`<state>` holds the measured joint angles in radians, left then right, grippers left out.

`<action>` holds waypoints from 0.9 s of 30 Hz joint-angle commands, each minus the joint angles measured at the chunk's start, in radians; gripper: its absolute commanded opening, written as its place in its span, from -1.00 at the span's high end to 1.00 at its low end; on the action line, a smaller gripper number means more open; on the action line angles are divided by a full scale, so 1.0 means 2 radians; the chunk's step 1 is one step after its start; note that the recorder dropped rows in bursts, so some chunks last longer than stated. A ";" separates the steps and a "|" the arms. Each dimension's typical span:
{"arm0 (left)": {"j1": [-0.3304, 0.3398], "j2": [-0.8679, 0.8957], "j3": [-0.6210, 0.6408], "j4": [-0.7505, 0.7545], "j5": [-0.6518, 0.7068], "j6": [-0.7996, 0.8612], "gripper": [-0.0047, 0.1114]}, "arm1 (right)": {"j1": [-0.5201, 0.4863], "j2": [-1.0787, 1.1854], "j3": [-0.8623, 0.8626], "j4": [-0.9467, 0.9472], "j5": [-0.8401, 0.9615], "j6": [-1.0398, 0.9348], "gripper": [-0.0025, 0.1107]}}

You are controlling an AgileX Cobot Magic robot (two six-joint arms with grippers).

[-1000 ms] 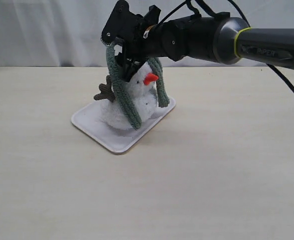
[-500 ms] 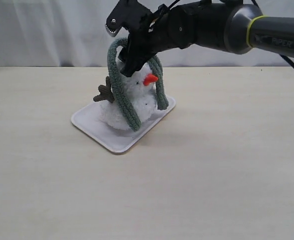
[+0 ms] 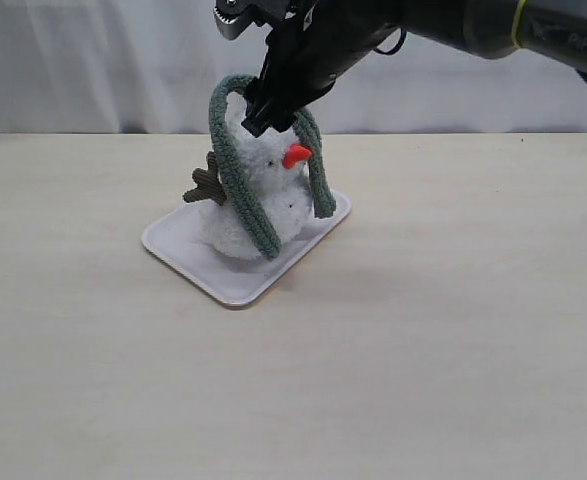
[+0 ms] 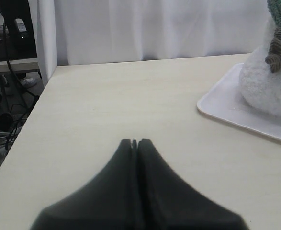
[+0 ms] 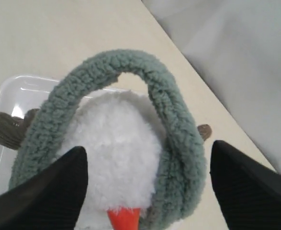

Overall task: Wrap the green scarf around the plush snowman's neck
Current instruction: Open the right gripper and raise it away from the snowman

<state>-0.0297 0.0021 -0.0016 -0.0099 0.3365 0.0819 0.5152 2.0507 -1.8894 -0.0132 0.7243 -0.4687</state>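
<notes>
Draping step, neck wrap unfinished
The right gripper (image 5: 148, 147) hung wide and empty above the plush snowman (image 3: 273, 182); the green scarf (image 3: 233, 170) arched over its crown (ends dangling both sides). The next move probably called for lifting the gripper up and away from the scarf.

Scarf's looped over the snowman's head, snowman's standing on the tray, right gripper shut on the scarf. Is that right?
Not quite: the right gripper is open, fingers spread wide either side of the scarf, as the right wrist view shows. The scarf does loop over the head of the snowman, and the snowman stands on the tray.
</notes>
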 commanded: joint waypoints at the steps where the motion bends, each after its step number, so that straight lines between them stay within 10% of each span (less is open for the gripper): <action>1: -0.003 -0.001 0.001 0.000 -0.006 0.000 0.92 | -0.002 -0.027 -0.008 -0.073 0.030 0.130 -0.22; 8: -0.003 -0.001 0.001 0.000 -0.006 0.000 0.92 | -0.026 -0.032 -0.008 -0.130 0.117 0.218 0.32; 18: -0.003 -0.001 0.001 0.000 -0.006 0.000 0.92 | -0.150 -0.030 -0.004 0.256 0.139 0.026 0.08; 27: -0.003 -0.001 0.001 0.000 -0.006 0.000 0.92 | -0.212 -0.019 0.099 0.276 0.053 0.093 0.07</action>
<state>-0.0297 0.0021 -0.0016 -0.0099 0.3365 0.0819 0.1305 1.9969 -1.7448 0.5310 0.8873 -0.3479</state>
